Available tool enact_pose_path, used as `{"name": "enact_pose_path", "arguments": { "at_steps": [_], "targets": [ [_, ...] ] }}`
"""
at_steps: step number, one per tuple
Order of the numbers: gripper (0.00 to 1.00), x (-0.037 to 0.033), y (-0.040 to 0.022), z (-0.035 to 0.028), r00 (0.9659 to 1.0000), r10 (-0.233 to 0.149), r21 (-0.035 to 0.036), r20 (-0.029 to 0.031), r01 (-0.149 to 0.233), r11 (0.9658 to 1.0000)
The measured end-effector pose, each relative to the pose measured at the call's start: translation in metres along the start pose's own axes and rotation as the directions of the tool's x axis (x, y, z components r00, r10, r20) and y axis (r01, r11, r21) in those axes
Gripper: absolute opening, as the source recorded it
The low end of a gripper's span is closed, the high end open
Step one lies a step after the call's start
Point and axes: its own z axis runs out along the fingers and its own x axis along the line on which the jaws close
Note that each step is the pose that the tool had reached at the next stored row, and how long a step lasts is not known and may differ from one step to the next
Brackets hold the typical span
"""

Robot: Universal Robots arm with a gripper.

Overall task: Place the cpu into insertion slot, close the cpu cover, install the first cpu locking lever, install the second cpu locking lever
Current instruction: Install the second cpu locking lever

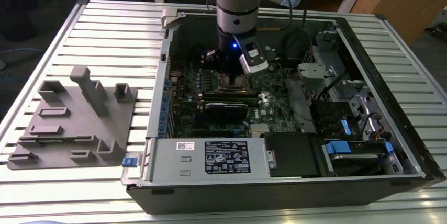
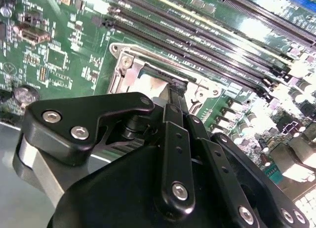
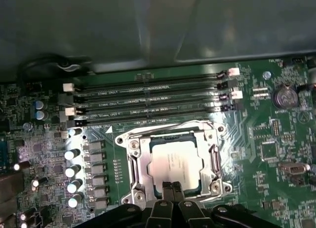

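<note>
The cpu point(image 3: 173, 161), a silver-grey square chip, lies flat in the insertion slot point(image 3: 129, 139) on the green motherboard. The silvery cpu cover point(image 3: 142, 164) lies down around the chip, framing it. Thin metal levers point(image 3: 216, 156) run along two sides of the cover; I cannot tell whether they are latched. My gripper point(image 3: 172, 187) is shut, its two black fingers pressed together with nothing between them, the tips at the edge of the cover. In the second wrist view the gripper point(image 2: 177, 90) reaches down onto the insertion slot point(image 2: 129, 72). In the exterior view the gripper point(image 1: 234, 77) stands inside the open computer case.
Long black memory slots point(image 3: 148, 102) run beside the socket, and a row of silver capacitors point(image 3: 74, 169) stands close by. The case walls point(image 1: 166, 67) enclose the board. A black card point(image 1: 227, 110) and the power supply point(image 1: 209, 156) lie nearer. A grey fixture point(image 1: 77, 114) sits on the exterior view's left.
</note>
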Motion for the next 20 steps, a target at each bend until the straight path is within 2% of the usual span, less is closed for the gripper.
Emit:
{"name": "enact_pose_path", "arguments": {
  "at_steps": [2,16,20],
  "targets": [
    [0.11,0.0001,0.0002,0.0001,0.9999,-0.011,-0.0075,-0.0014,0.011,0.9999],
    [0.11,-0.0023,0.0022,0.0004,0.9999,-0.016,-0.0083,-0.0018,0.016,0.9998],
    [0.11,-0.0024,0.0024,0.0005,0.9992,-0.039,-0.0110,-0.0033,0.039,0.9992]
  ]
}}
